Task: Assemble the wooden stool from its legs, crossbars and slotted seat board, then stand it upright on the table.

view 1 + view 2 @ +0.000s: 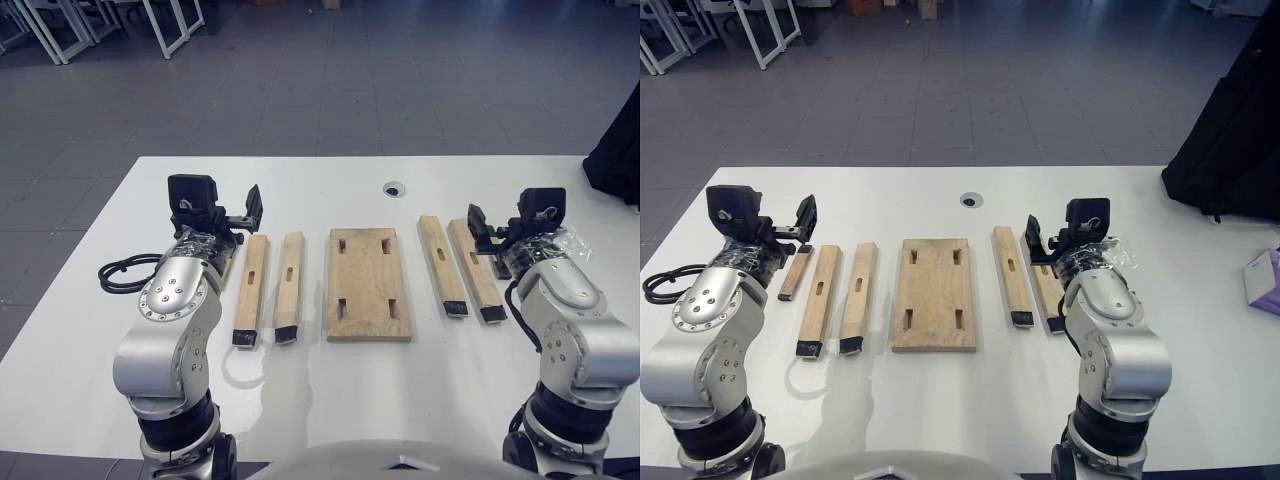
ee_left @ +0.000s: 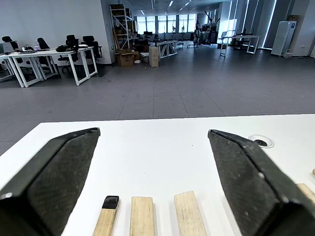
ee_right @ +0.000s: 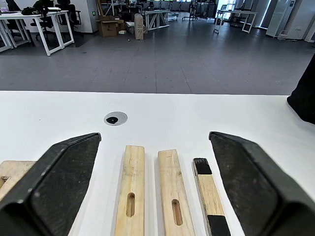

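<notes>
Head view: left gripper (image 1: 225, 218) and right gripper (image 1: 508, 236) are both spread wide over the table (image 1: 300, 390), holding nothing. Seat board (image 1: 368, 283) lies flat, slots up, midway between the two grippers. Left legs (image 1: 251, 290) sit just inboard of the left fingers, right legs (image 1: 441, 265) just inboard of the right ones. Left wrist view: fingers (image 2: 54, 177) apart, left crossbar (image 2: 106, 222) and two leg ends below the gap. Right wrist view: fingers (image 3: 251, 182) apart, right crossbar (image 3: 206, 196) closest to that finger, both slotted legs inside the gap. I read this as the first pick, not yet made. Centre one leg between the pads, clamp across its narrow width near mid-length, and keep clear of its neighbour.
</notes>
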Controlling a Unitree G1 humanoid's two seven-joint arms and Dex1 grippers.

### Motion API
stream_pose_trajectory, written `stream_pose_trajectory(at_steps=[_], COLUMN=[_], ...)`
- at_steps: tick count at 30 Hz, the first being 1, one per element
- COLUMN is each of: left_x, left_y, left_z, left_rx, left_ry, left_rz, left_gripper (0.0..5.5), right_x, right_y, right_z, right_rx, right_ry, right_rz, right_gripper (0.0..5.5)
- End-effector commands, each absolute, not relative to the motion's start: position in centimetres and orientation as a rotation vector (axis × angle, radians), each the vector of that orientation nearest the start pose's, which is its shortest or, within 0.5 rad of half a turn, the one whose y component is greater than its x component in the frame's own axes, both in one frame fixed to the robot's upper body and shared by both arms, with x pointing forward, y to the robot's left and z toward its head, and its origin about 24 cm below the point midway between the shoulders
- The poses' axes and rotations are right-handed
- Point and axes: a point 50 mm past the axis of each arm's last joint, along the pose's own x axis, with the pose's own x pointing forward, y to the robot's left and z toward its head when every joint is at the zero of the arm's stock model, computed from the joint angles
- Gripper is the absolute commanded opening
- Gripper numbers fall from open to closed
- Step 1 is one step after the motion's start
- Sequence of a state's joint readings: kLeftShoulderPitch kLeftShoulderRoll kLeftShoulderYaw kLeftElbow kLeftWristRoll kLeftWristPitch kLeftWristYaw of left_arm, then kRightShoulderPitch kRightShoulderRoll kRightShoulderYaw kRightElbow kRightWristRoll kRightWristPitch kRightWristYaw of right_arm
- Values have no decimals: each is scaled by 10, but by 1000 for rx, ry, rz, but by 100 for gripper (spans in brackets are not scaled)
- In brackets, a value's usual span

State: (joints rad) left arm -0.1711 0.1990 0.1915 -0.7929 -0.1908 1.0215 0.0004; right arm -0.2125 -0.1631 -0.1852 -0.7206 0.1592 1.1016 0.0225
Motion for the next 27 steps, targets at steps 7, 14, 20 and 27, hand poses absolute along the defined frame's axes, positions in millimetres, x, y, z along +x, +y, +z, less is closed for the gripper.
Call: stream_pose_trajectory(at_steps=[7,14,20,27], left_x=[236,236,235,235], left_y=[186,187,188,188], left_z=[168,168,165,164], left_rx=[73,77,73,89], left_ry=[48,49,63,66], left_rz=[20,21,48,57], left_gripper=[407,407,407,407], right_x=[244,245,247,247], right_y=[-181,-184,-185,-186], right_z=[155,151,152,152], right_rx=[-38,-31,-41,-51], right_ry=[141,182,181,182], right_rz=[-16,-55,-52,-57], right_gripper=[407,407,407,407])
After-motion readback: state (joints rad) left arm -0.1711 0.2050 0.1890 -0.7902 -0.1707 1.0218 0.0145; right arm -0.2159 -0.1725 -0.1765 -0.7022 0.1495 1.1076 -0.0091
